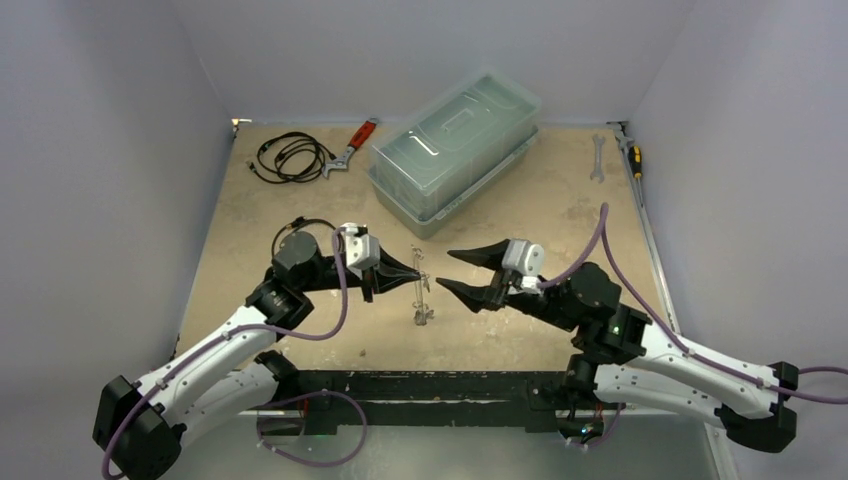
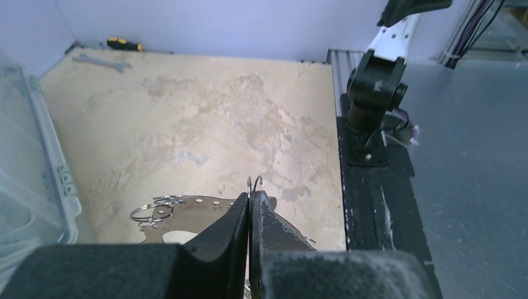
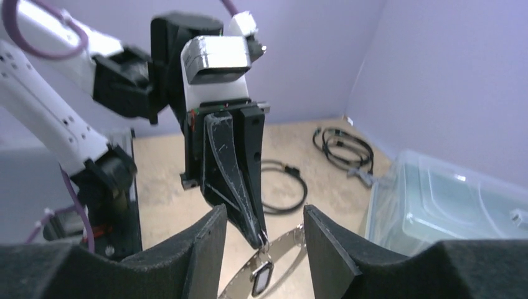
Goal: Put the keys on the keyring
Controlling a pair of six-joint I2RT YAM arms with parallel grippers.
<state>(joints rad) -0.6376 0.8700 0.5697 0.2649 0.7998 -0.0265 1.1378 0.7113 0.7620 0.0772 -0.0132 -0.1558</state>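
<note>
Stage: keyring presented in mid-air between two arms. Holder, left gripper (image 1: 408,268): clamped fully closed, fingertips pinching the upper part of the keyring (image 1: 419,290), a short wire end poking out past the tips in the left wrist view. Raised over the table (image 1: 540,220), presumably so the loop hangs free and reachable from the other side. Position of keyring: upright, edge-on from above, dangling below the pinch at mid-table between both arms; bottom end well clear of the tabletop. Position of keys (image 1: 423,318): small cluster at the low end of the loop, apparently threaded on already; black-tagged key (image 3: 262,278) directly beneath the left fingertips in the right wrist view; count not legible. Counterpart, right gripper (image 1: 444,270): jaws roughly half apart, nothing between them, tips pointed at the loop from just beside it, likely poised to take or steady the ring. Bystanders, well apart along the far edge and seemingly not involved: clear lidded box (image 1: 455,150), black cable coil (image 1: 290,157), red-handled tool (image 1: 352,146), spanner (image 1: 598,157), screwdriver (image 1: 633,155).
</note>
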